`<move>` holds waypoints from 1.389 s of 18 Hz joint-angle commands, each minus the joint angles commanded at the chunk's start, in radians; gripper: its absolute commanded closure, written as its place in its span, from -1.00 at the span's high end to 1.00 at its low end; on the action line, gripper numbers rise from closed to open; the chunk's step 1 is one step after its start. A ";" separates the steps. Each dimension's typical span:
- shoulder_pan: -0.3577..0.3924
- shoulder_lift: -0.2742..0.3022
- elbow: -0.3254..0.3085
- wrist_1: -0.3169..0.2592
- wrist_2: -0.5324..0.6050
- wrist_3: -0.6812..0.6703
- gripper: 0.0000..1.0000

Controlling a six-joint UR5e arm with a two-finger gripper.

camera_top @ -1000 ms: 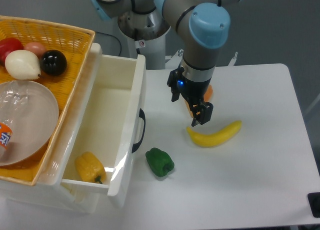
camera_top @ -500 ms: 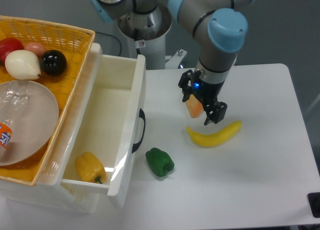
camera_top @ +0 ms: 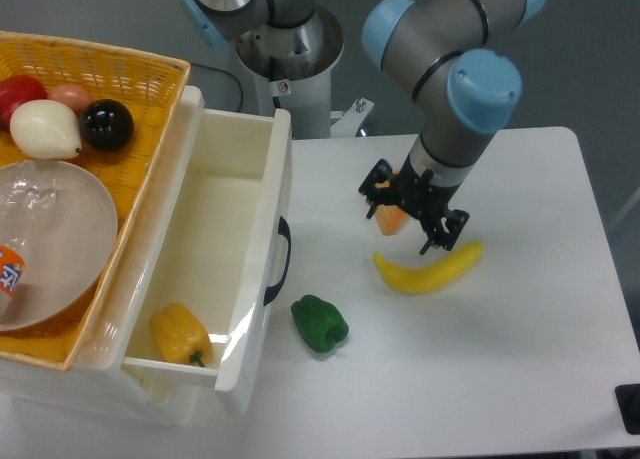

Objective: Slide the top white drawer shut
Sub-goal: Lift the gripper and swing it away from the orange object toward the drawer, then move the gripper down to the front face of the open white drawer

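The glossy white plastic top drawer (camera_top: 225, 269) with curved black handle (camera_top: 277, 261) stands pulled out at the table's left edge, holding a yellow pepper (camera_top: 180, 334). The black two-finger gripper (camera_top: 412, 219) hangs mid-table, jaws spread, an orange object (camera_top: 390, 219) partly hidden between them; contact unclear.

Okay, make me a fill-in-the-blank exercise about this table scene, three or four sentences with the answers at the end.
1. The top white drawer is pulled ____.
2. Inside that drawer lies a ____ pepper.
3. The pepper on the table beside the drawer's black handle is ____.
4. The gripper hangs right above the ____ on the table.

Missing words: open; yellow; green; banana
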 joint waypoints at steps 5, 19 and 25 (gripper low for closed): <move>0.012 -0.009 0.023 -0.009 -0.059 -0.074 1.00; -0.032 -0.130 0.133 0.000 -0.169 -0.139 1.00; -0.066 -0.130 0.146 -0.002 -0.180 -0.148 1.00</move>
